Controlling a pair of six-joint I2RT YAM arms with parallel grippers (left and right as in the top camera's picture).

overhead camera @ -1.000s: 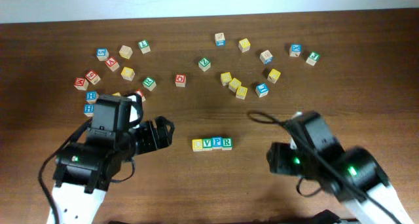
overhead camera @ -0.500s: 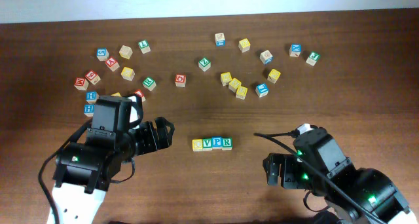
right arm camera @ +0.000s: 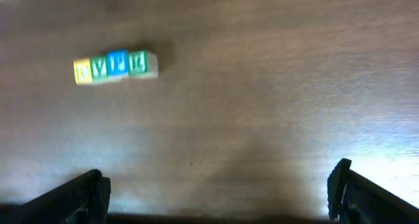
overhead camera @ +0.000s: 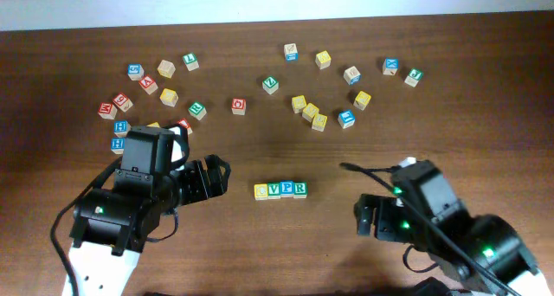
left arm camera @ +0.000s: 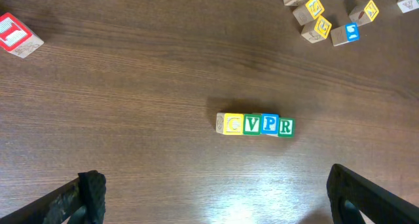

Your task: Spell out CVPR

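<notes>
Dark wooden counter [overhead camera: 260, 140] across the whole overhead view, with a pale strip beyond its far edge.

By the near left corner, left arm [overhead camera: 121, 211], angled in toward the middle. By the near right corner, right arm [overhead camera: 459, 240], likewise turned inward.

At the first arm's tip, left pincer [left arm camera: 216, 198], released: fingers spread wide to either side of its wrist view, only bare wood between. At the other, right pincer [right arm camera: 219, 191], released too, equally wide and equally empty, though seen in a blurred wrist picture. Neither touching any block, both well apart from the word.

Between the two, row of four blocks [overhead camera: 280, 190], about midway between the left and right edges and nearer the near edge than the far one. Pressed side to side in one line parallel to the near edge, letters up. Right end sitting a touch out of line, as seen from the left wrist.

Along the far edge, loose blocks [overhead camera: 156, 80] in a scattered band, thickest toward the far left corner, with a second cluster [overhead camera: 316, 114] right of centre. All well apart from the row. Just beside the left arm, one red block [left arm camera: 16, 35].

Within the row, from the left edge's side rightward: yellow C [left arm camera: 232, 124], green V [left arm camera: 251, 124], blue P [left arm camera: 269, 123], green R [left arm camera: 285, 126].

Word apparently complete. Step in hand judged to be the last one: getting clear. Next move, on this reading: no further pick needed. Lift both arms back toward their near corners without sweeping across the row. At most, nudge the last letter flush.
</notes>
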